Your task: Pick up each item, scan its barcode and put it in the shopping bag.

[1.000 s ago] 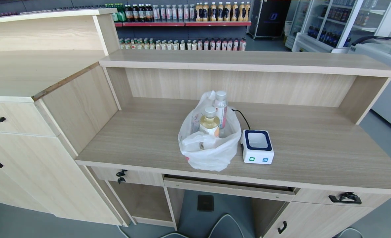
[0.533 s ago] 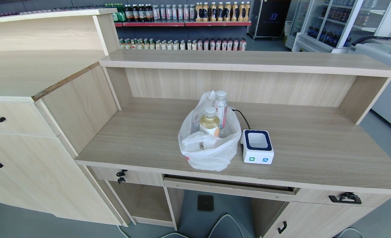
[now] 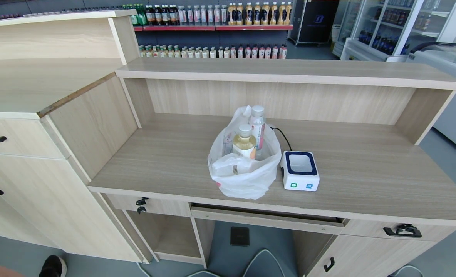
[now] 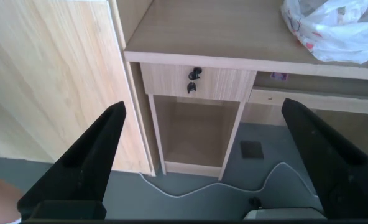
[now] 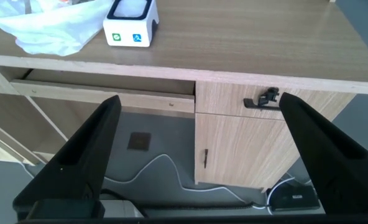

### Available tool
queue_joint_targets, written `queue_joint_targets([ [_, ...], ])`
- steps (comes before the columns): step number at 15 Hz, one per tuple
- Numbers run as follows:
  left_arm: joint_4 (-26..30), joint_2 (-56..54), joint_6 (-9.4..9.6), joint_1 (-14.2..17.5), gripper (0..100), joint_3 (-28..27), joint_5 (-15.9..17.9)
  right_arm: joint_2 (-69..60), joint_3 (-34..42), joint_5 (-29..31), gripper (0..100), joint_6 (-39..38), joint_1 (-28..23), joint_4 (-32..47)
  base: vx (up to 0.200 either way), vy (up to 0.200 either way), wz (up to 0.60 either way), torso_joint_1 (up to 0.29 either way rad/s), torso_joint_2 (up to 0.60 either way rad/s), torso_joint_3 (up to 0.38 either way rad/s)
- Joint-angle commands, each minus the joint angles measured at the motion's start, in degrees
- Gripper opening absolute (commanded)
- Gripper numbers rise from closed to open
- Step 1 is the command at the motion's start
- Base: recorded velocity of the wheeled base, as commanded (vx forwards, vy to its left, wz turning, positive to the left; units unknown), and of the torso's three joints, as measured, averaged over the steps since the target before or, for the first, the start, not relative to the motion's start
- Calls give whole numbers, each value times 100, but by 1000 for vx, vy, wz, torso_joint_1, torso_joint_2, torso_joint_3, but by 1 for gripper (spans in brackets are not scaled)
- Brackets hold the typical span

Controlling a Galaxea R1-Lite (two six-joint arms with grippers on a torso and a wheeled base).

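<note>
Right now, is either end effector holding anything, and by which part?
Nothing is held: left end effector and right end effector are both open and empty, facing the counter.

We see a wooden counter (image 3: 166,154) with a raised ledge (image 3: 289,71), keys (image 3: 140,205) hanging from its drawer, and drink shelves (image 3: 212,27) and a glass-door fridge (image 3: 382,23) behind.

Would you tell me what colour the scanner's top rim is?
Dark blue, on the white scanner; clearest in the head view.

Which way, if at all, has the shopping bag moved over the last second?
No. The shopping bag sits in the same spot on the counter, close beside the scanner's left side, as before.
</note>
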State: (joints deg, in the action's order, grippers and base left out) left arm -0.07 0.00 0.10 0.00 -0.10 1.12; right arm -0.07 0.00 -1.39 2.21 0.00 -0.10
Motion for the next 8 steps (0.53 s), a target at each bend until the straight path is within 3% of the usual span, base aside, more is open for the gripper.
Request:
queue_joint_targets([
  [1, -1, 0, -1, 0, 100, 1, 2, 7, 0, -2, 100, -1, 0, 1, 0, 0, 0, 0, 0, 0],
  [8, -1, 9, -1, 0, 100, 1, 2, 7, 0, -2, 100, -1, 0, -8, 0, 0, 0, 0, 0, 0],
])
